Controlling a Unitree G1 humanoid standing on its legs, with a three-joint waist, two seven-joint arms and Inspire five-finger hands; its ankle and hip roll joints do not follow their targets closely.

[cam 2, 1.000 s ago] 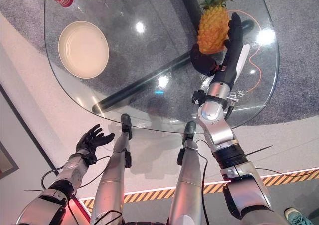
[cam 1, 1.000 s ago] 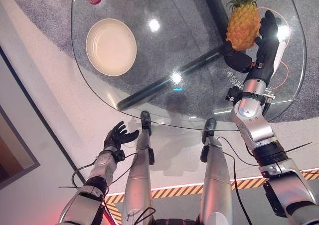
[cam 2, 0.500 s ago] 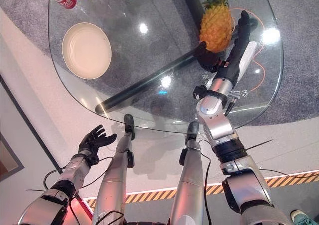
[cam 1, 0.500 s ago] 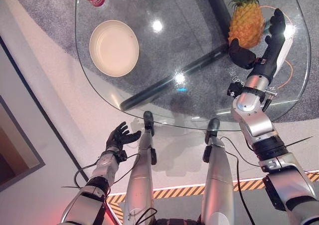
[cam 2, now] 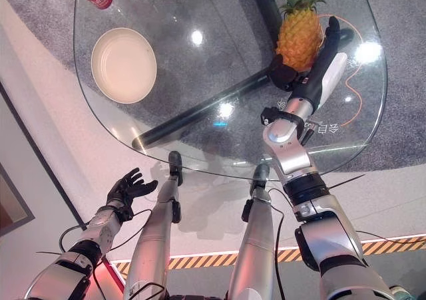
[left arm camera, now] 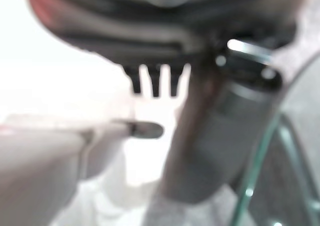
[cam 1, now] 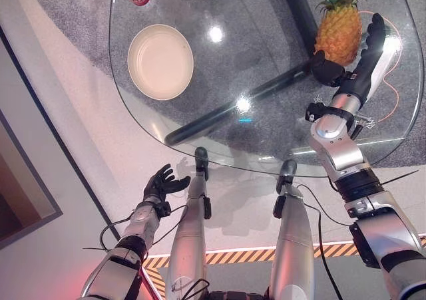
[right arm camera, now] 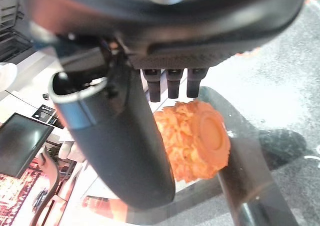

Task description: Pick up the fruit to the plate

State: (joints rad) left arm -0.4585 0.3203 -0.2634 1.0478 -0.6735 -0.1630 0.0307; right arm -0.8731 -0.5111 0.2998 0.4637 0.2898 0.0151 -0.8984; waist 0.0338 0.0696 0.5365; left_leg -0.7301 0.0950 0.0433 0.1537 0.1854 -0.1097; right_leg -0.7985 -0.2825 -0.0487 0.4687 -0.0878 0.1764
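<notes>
Right hand (cam 1: 356,60) spread wide around pineapple (cam 1: 339,27) at far right of glass table (cam 1: 266,60); thumb and fingers flank fruit, nothing clamped, contact apparently not yet made. Pineapple lying on its side, well apart from plate (cam 1: 160,62). Left hand (cam 1: 160,184) held relaxed below table edge, clear of work.

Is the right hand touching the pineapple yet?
Cannot tell. The right hand brackets the pineapple, fingers straight; the eye views show neither clear contact nor a gap.
</notes>
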